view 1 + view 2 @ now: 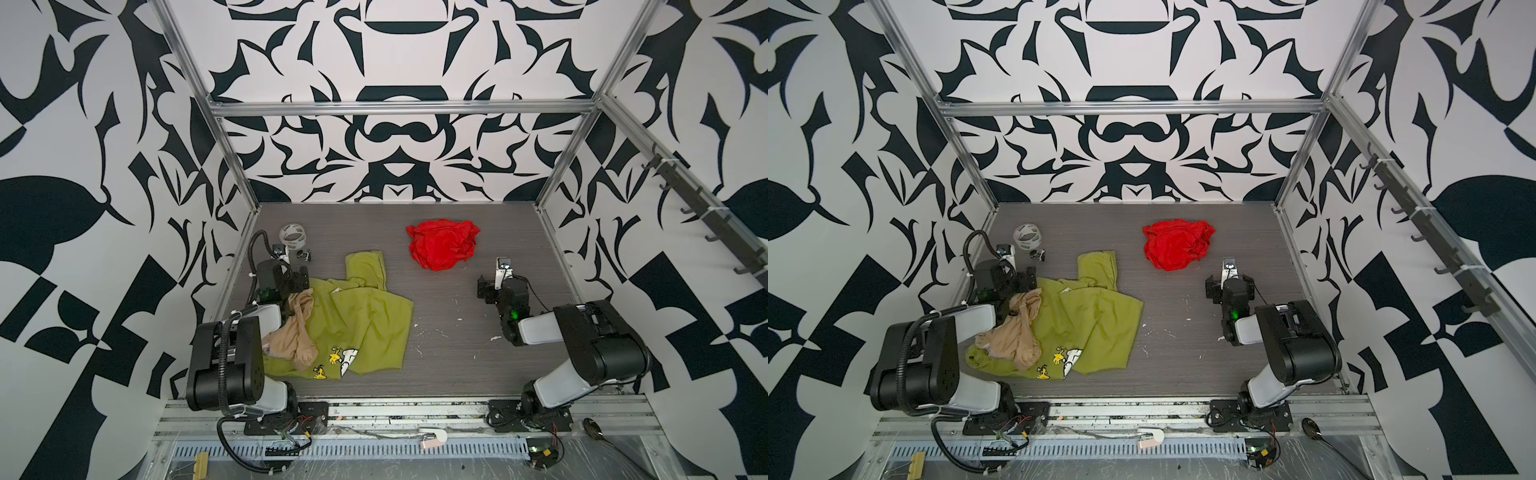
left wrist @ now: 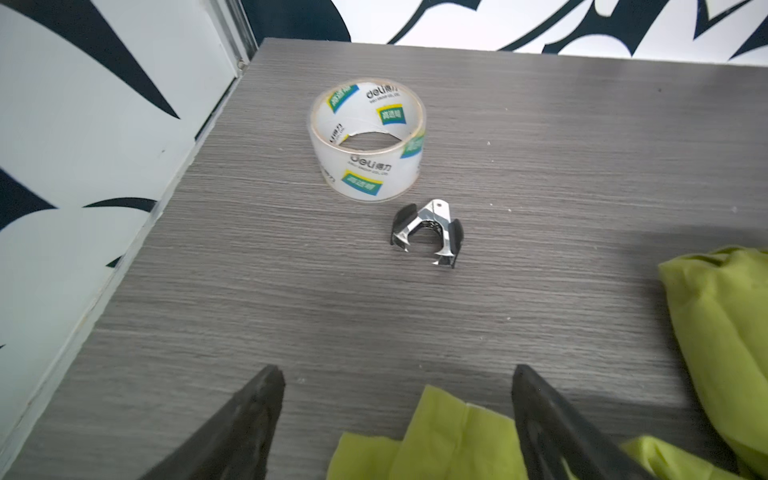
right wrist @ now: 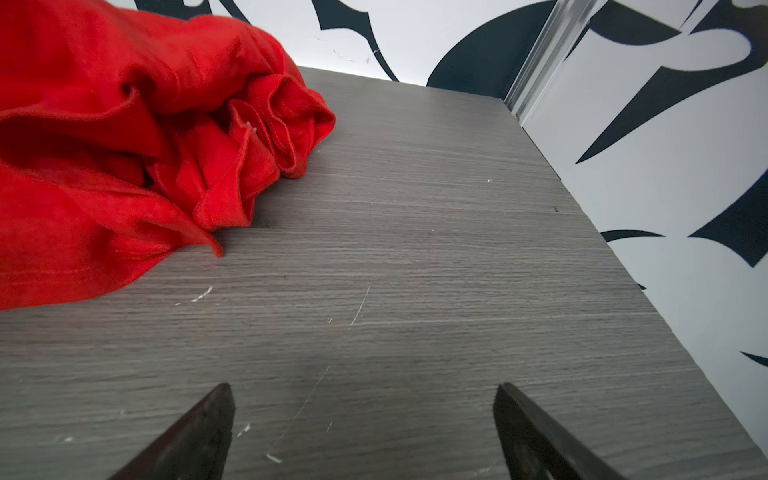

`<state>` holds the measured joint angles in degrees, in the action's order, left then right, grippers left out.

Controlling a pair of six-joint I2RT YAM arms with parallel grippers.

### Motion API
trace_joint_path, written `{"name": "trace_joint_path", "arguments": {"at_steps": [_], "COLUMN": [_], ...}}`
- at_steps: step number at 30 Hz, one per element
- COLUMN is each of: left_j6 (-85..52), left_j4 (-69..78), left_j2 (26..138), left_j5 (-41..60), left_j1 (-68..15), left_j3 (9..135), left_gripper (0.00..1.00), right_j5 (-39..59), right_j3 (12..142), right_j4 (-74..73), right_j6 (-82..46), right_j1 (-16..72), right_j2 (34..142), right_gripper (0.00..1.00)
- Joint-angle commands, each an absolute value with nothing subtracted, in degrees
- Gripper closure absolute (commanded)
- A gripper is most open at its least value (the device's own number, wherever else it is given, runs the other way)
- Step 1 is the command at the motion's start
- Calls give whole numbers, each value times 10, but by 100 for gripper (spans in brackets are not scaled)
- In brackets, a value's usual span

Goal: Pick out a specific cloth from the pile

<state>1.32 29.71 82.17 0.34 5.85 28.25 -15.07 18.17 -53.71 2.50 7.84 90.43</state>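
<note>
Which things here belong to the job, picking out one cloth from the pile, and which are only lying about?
Job: red cloth, lying apart; pile of olive-green shirt and beige cloth; left gripper and right gripper, both open.
Lying about: tape roll; staple remover.

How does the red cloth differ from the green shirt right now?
The red cloth is plain; the green shirt has a cartoon print. The cloth is smaller and bunched up; the shirt is spread flatter. The cloth lies alone; the shirt has a beige cloth on it. Both rest on the table.
</note>
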Motion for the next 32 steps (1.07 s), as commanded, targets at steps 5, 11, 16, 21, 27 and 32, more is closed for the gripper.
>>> {"name": "trace_joint_path", "arguments": {"at_steps": [5, 11, 16, 21, 27, 32], "left_j6": [-24, -47, -50, -48, -48, -47], "left_j4": [479, 545, 554, 555, 555, 555], "left_j2": [847, 888, 897, 897, 896, 895], "left_j5": [107, 60, 53, 46, 47, 47], "left_j1": [37, 33, 30, 28, 28, 28], "left_j3": [221, 197, 200, 201, 199, 199], "left_gripper": [13, 8, 2, 0, 1, 0], "right_j5": [-152, -123, -92, -88, -85, -80], "right_j3": [196, 208, 210, 211, 212, 209], "right_j4": [-544, -524, -520, -519, -516, -518], "right_j6": [15, 6, 6, 5, 5, 6], "right_j1": [78, 64, 58, 56, 55, 53], "right_j2": [894, 898, 897, 897, 897, 895], "right_gripper": [0, 0, 0, 1, 0, 0]}}
